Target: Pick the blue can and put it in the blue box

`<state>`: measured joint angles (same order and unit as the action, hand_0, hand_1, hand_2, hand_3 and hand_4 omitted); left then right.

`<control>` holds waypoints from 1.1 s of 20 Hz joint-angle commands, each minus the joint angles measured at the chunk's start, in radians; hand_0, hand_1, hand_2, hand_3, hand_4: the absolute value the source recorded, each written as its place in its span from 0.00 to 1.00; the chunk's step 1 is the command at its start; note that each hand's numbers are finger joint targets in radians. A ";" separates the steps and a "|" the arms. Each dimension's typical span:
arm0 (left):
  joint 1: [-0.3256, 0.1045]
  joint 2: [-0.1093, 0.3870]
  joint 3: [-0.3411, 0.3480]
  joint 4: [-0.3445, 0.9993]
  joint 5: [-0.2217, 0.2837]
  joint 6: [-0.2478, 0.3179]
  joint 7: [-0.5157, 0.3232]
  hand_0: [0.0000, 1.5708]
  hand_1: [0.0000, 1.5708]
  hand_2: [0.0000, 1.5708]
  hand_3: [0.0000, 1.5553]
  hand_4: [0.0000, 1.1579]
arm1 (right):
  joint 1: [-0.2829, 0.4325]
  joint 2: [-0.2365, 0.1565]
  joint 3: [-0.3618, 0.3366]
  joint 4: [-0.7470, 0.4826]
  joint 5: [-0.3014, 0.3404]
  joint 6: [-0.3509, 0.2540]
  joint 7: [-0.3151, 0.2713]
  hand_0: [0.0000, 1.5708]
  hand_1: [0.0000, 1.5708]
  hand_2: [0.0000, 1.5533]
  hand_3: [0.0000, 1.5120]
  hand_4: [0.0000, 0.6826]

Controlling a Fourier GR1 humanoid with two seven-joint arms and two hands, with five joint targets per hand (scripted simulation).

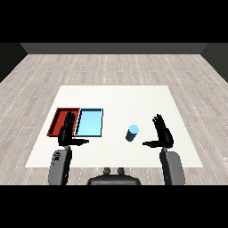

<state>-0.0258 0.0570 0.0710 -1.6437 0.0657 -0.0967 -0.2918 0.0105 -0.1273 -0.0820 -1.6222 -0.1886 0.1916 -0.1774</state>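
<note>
A grey plank floor (114, 67) runs back to a dark wall, and on it stands the white table (133, 98), which fills the middle of the view. On the table's left part lie two trays side by side, touching along one long edge: the red tray (58, 116) on the outside and the blue tray (90, 123) just to its right, both flat and lying lengthwise away from the robot. Two grey forearms rise from the lower corners. The left forearm (60, 165) comes up near the table's front edge below the trays, and the right forearm (173, 168) comes up on the other side, at about the same height. The left hand (67, 131) is held upright over the near end of the red tray, overlapping the seam between the trays; its fingers (69, 119) are straight and spread upward, the thumb pointing right toward the middle, and it holds nothing. The right hand (164, 133) mirrors it over bare table, fingers straight and raised, thumb stretched left, also holding nothing. The blue can (132, 132) stands on the table between the two hands, to the right of the blue tray and apart from it, nearer the right hand than the left. The right thumb points toward the can but stops short of it, with bare table showing between them.
</note>
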 commanded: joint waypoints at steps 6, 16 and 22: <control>0.084 0.013 0.009 -0.030 0.031 -0.065 -0.114 0.00 0.00 0.00 0.00 0.00 | -0.023 -0.033 -0.048 -0.056 -0.063 0.057 0.038 0.00 0.00 0.00 0.00 0.00; -0.040 0.023 0.046 0.065 0.054 -0.046 -0.103 0.00 0.00 0.00 0.00 0.00 | -0.056 0.056 0.009 0.025 -0.034 0.038 0.016 0.00 0.00 0.00 0.00 0.00; 0.066 -0.029 -0.009 -0.024 0.027 -0.019 -0.126 0.00 0.00 0.00 0.00 0.00 | -0.065 0.107 0.035 0.089 -0.004 0.007 -0.034 0.00 0.00 0.00 0.00 0.00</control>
<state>-0.0152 0.0472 0.0806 -1.6284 0.0985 -0.1210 -0.3996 -0.0260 -0.0633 -0.0787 -1.5930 -0.2304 0.2273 -0.1685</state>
